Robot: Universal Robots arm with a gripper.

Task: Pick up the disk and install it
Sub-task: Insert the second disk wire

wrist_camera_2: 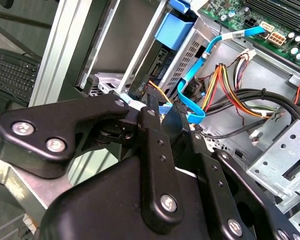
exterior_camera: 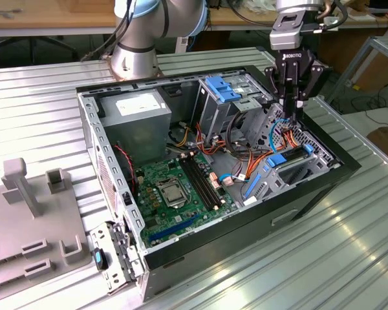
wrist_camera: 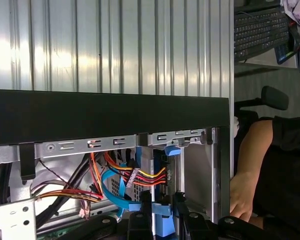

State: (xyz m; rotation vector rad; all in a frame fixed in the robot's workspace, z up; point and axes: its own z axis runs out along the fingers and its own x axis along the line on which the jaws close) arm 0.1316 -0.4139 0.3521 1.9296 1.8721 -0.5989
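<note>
- Aluminium, ribbed and bare, the table [exterior_camera: 297, 271] lies open in front of the case and to the exterior view's right.
- On the exterior view's left, a grey plastic fixture plate with upright blocks [exterior_camera: 26, 226] sits apart from the case.
- A black-and-silver computer case with its side panel off [exterior_camera: 246, 229] lies on the table, its black wall nearest the exterior camera.
- Inside, the green motherboard [exterior_camera: 161, 194] lies flat and uncovered, with clear space above it.
- Behind it stand a big grey power-supply box with a white label [exterior_camera: 136, 119] and a tall metal drive cage with blue plastic tabs [exterior_camera: 229, 97].
- The black gripper [exterior_camera: 292, 110] reaches down into the case's far corner on the exterior view's right, just beside the cage.
- In the first wrist view the fingers are part closed at the end of a light blue flat cable. As far as can be seen, the fingers hold no disk in that corner.
- Room there is tight. Orange, yellow and red wires [wrist_camera: 135, 175] and the light blue flat cable [wrist_camera_2: 190, 100] crowd the fingers, with the case's black edge [wrist_camera: 110, 115] close beyond.
- Past that edge, a person's forearm [wrist_camera: 247, 175] rests near a black keyboard [wrist_camera: 260, 30].
- The arm's silver base [exterior_camera: 132, 55] stands behind the case.
</note>
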